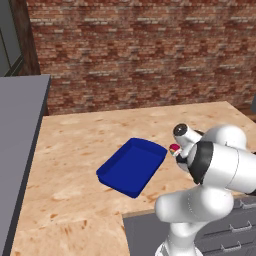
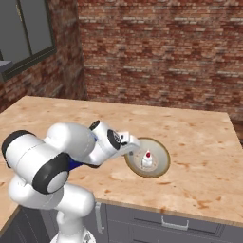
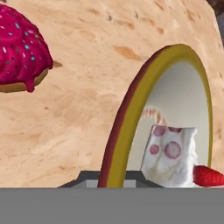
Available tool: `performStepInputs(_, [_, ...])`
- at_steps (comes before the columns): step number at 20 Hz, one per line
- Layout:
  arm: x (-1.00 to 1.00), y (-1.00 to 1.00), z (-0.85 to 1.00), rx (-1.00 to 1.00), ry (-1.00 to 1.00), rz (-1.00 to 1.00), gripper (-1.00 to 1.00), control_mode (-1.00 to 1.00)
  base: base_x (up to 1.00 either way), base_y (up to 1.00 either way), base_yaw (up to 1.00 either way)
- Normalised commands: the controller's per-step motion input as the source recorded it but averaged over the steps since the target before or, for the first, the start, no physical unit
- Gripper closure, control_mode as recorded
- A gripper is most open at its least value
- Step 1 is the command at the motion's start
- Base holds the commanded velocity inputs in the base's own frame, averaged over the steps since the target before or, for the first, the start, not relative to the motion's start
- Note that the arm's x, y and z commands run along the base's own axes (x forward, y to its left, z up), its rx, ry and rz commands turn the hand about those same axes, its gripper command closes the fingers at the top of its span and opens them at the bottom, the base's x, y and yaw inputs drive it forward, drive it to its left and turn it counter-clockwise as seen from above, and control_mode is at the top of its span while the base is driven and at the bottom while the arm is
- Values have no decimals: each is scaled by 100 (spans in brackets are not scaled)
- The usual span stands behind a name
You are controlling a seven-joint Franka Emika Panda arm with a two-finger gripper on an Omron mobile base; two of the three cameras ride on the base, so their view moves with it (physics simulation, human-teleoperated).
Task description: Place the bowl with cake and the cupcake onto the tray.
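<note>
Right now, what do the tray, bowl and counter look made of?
Tray: looks like plastic or enamelled metal, uniform deep blue, faint sheen; can't tell which.
Bowl: likely glazed ceramic, smooth pale inside, yellow-brown rim.
Counter: wood or wood-look laminate, mottled tan with reddish grain patches, matte.

I have the white arm folded low over the counter, elbow bulging toward the cameras and forearm reaching forward and down. The wrist is bent so the gripper (image 2: pixel 134 148) sits at counter height, its jaws closed on the near rim of the bowl with cake (image 2: pixel 159 163), one dark fingertip on either side.
</note>
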Motion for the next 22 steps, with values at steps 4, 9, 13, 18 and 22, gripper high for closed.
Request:
performStepInputs(4, [21, 0, 2, -13, 0, 17, 100, -100, 0, 0, 0])
performStepInputs(9, [13, 0, 0, -17, 1, 18, 100, -100, 0, 0, 0])
performStepInputs(13, [3, 0, 11, -15, 0, 15, 100, -100, 0, 0, 0])
performStepInputs(18, [1, 0, 40, -12, 8, 13, 100, -100, 0, 0, 0])
performStepInputs(22, [0, 0, 44, -12, 13, 10, 100, -100, 0, 0, 0])
